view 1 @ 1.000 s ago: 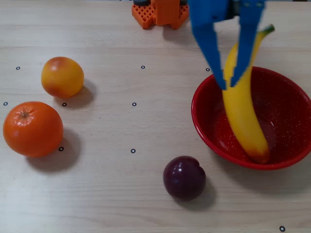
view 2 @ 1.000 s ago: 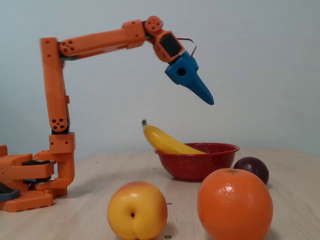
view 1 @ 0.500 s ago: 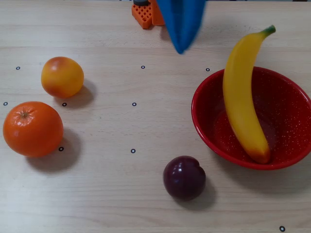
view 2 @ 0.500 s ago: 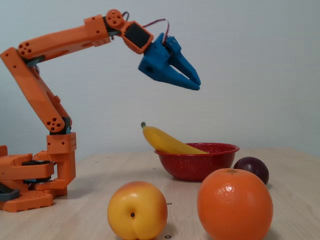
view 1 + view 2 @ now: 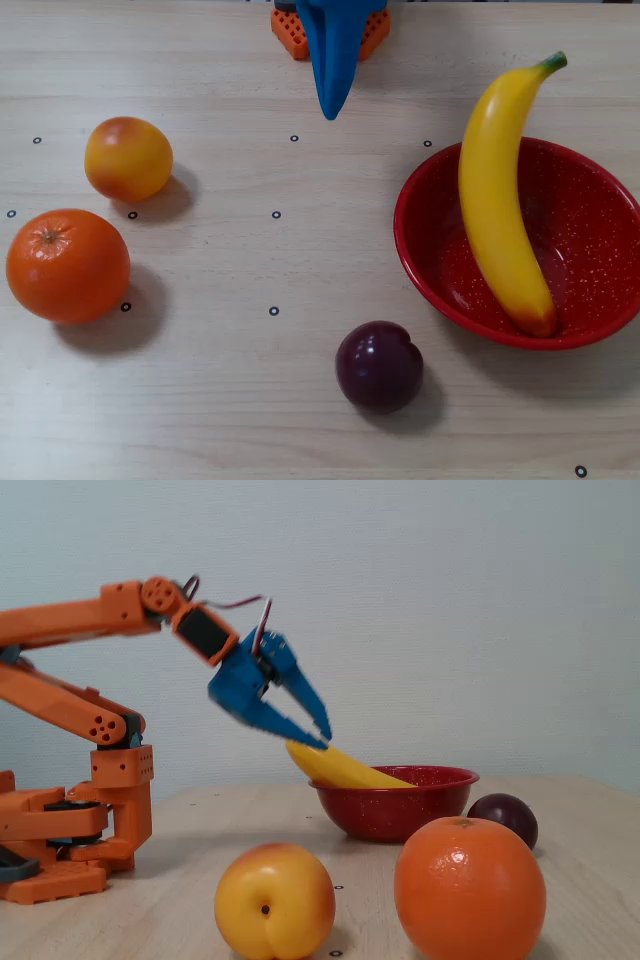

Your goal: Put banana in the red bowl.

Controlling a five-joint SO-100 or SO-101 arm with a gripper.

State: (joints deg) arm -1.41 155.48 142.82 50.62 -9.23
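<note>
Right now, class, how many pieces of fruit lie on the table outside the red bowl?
3. In the overhead view, the orange sits at the left edge, the yellow-orange fruit just behind it, and the dark plum beside the red bowl. None seem hidden.

A pale wooden table (image 5: 250, 400) dotted with small black ring marks carries the fruit: an orange (image 5: 67, 265) at the overhead view's left, a peach (image 5: 128, 158) just behind it, a dark plum (image 5: 379, 365) near the front — beside the red bowl (image 5: 600, 230) — and the arm's orange base (image 5: 290, 30) at the far edge.
</note>
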